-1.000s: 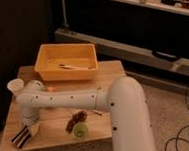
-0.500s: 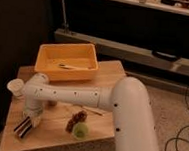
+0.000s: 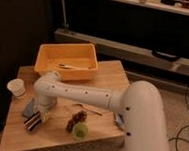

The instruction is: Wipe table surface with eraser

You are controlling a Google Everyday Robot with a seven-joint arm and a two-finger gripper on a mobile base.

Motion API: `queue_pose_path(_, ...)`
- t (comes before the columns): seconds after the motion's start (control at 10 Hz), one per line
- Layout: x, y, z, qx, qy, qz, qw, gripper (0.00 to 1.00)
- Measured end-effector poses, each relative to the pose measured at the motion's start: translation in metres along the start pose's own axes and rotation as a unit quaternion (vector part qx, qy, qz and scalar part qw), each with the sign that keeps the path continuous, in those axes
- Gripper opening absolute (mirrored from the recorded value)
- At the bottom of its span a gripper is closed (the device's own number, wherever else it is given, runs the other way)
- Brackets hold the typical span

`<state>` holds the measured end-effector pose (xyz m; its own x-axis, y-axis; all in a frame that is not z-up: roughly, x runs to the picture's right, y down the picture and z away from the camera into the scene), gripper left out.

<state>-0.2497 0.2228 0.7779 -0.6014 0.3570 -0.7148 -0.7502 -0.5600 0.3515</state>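
Note:
The eraser (image 3: 32,121), a small block with dark, white and reddish stripes, rests on the table surface (image 3: 56,139) near its front left. My gripper (image 3: 39,115) points down at the end of the white arm and is shut on the eraser's upper end. The arm reaches across the tabletop from the lower right and hides the wood beneath it.
An orange bin (image 3: 67,60) with a thin utensil inside stands at the back of the table. A white cup (image 3: 17,88) sits at the left edge. A dark bunch of grapes (image 3: 76,120) and a green round object (image 3: 80,131) lie near the front. Blue-grey cloth (image 3: 28,107) shows beside the gripper.
The gripper has slid the eraser across the tabletop, from the front left corner back and to the right. The arm's elbow swung with it.

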Motion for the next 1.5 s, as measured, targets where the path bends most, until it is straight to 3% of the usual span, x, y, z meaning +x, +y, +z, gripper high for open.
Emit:
queue_pose_path(0.4,-0.011,-0.05,-0.004,0.019,-0.004,0.028,0.9994,0.0)
queue_pose_path(0.7,0.017,-0.069,0.01,0.033,-0.003,0.013,0.9994,0.0)
queue_pose_path(1.2,0.078,-0.026,0.029,0.052,-0.007,-0.058,0.9969,0.0)
queue_pose_path(1.5,0.07,-0.001,0.022,0.044,-0.01,-0.063,0.997,0.0)
